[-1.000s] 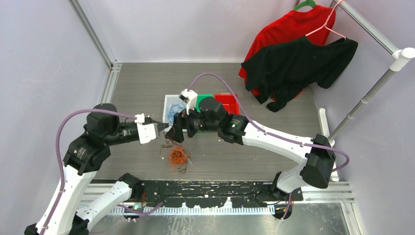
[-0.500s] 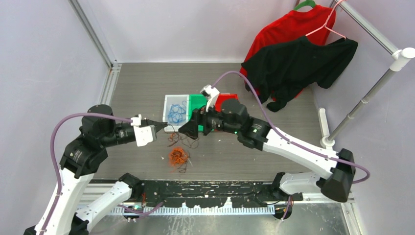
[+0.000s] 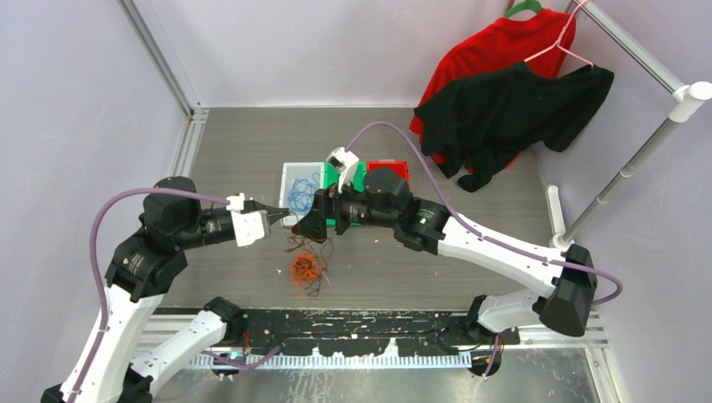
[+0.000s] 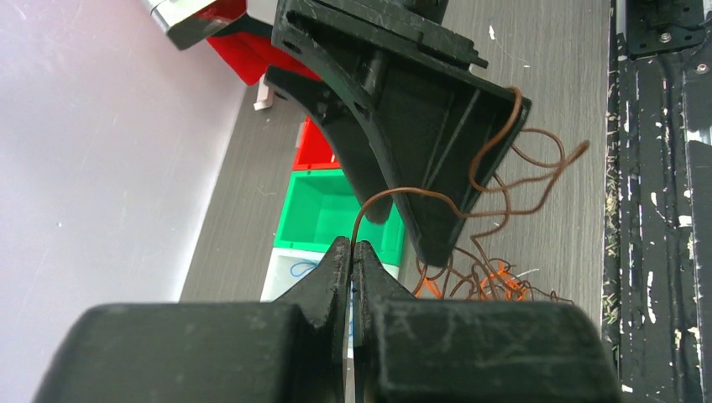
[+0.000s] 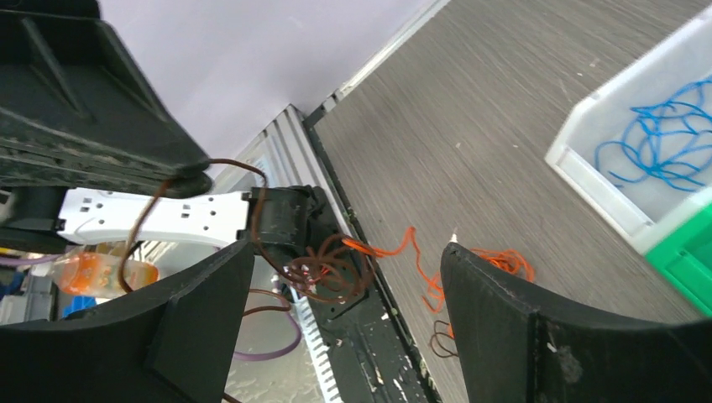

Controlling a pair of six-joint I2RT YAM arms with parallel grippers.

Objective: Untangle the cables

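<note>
My left gripper [image 4: 351, 248] is shut on the end of a thin brown cable [image 4: 395, 192], held above the table. That cable arcs up and passes in front of one finger [image 4: 420, 143] of my right gripper [image 5: 348, 249], which stands open with nothing pinched. Below its jaws hangs a knot of brown loops [image 5: 326, 270]. From above, left gripper [image 3: 283, 220] and right gripper [image 3: 309, 227] nearly meet, tip to tip. Under them lies the tangle of orange cables [image 3: 305, 269] with brown loops [image 3: 315, 249] trailing up. Blue cables [image 3: 302, 195] rest in the white bin.
A white bin [image 3: 288, 172], a green bin [image 3: 357, 175] and a red bin [image 3: 388, 167] stand in a row behind the grippers. Red and black shirts [image 3: 504, 101] hang on a rack at the back right. The arms' black base rail [image 3: 361, 323] runs along the near edge.
My right arm swung away to the right, then came back left toward the left gripper. The left gripper stayed put, still shut on the brown cable.
</note>
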